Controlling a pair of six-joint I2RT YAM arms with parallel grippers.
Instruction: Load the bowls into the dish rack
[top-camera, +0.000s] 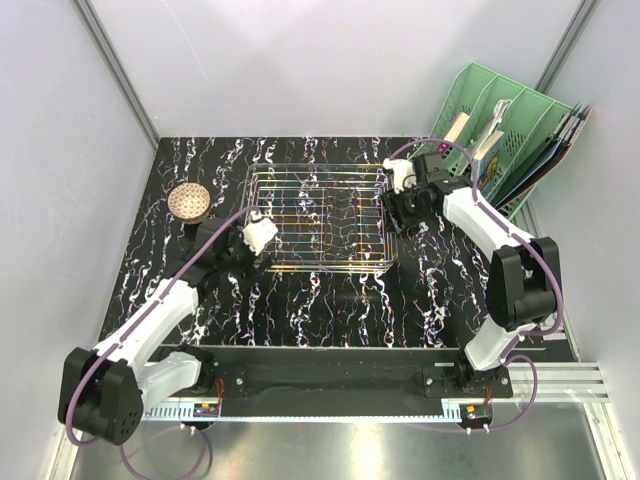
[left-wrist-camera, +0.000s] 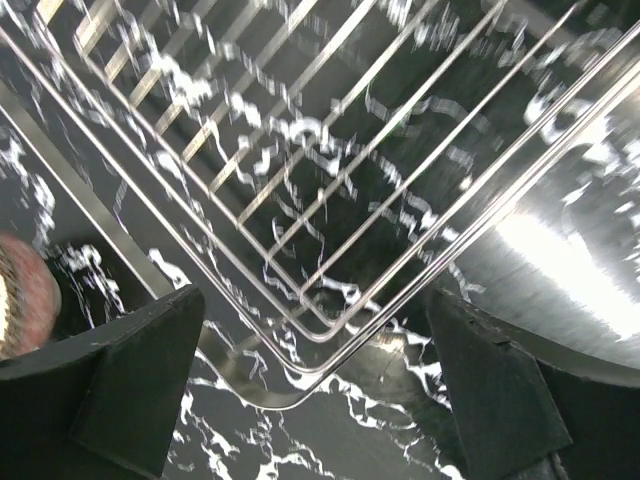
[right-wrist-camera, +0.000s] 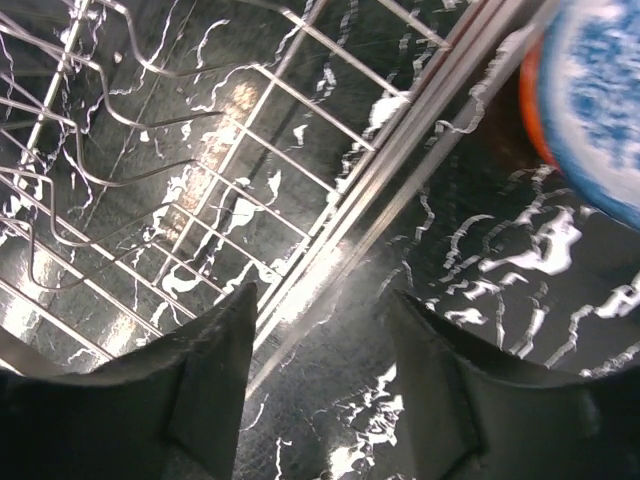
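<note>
The silver wire dish rack (top-camera: 320, 212) sits mid-table with nothing in it. A pink patterned bowl (top-camera: 188, 202) stands left of the rack, and its edge shows in the left wrist view (left-wrist-camera: 18, 300). My left gripper (top-camera: 262, 236) hovers over the rack's near-left corner (left-wrist-camera: 300, 330), open wide and holding nothing (left-wrist-camera: 320, 400). My right gripper (top-camera: 400, 205) is over the rack's right rim (right-wrist-camera: 400, 130), open with a narrower gap (right-wrist-camera: 320, 310) and nothing in it. A blue-and-white bowl (right-wrist-camera: 600, 100) lies on an orange-red bowl (right-wrist-camera: 530, 100) just right of the rack.
A green slotted file organiser (top-camera: 505, 135) with papers stands at the back right corner. Grey walls close in the black marbled table (top-camera: 330, 310) on the left, back and right.
</note>
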